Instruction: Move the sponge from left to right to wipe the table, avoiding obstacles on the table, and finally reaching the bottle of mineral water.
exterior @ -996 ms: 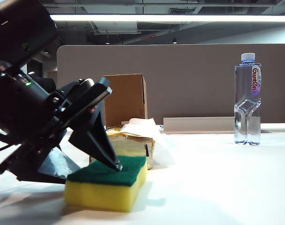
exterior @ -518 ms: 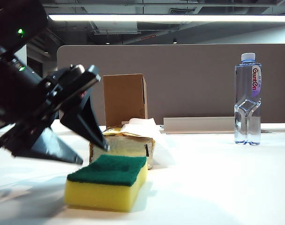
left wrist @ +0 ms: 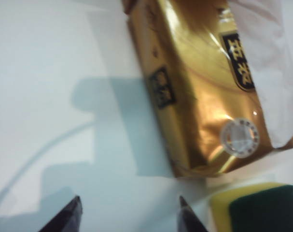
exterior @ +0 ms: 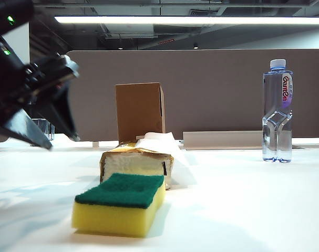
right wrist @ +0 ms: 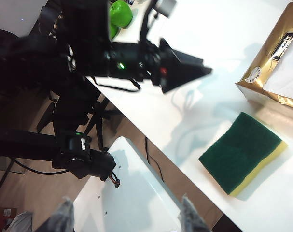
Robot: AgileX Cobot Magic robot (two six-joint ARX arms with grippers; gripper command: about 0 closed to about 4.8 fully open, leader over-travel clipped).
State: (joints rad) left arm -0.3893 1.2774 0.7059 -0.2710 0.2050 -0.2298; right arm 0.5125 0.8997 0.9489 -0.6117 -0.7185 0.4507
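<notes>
Sponge (exterior: 120, 205) is seen lying flat on the white table (exterior: 243, 199) near the front of the exterior view, green scouring side up and yellow foam below, with nothing gripping it. Just behind it, and close enough that a gap cannot be judged, the gold-edged tissue pack (exterior: 136, 163) is set, a white sheet sticking out of its top; the upright brown cardboard box (exterior: 140, 111) is placed behind that pack. The bottle of mineral water (exterior: 277, 111) is stood well apart at the far right of the table, cap on and label turned toward the camera. The left gripper (exterior: 59, 139) is held in the air at the left edge of the exterior view, above the table and well clear of the sponge, its two dark fingers parted and nothing between them; in the left wrist view the left gripper (left wrist: 128, 215) is shown with only bare table between the fingertips, the tissue pack and one corner of the sponge lying beyond them. A small clear glass cup (exterior: 41, 130) is partly hidden behind that gripper. The right gripper (right wrist: 124, 215) is seen only in its own wrist view, jaws spread wide and empty, held off the table's edge, the sponge and the left arm visible beyond.
</notes>
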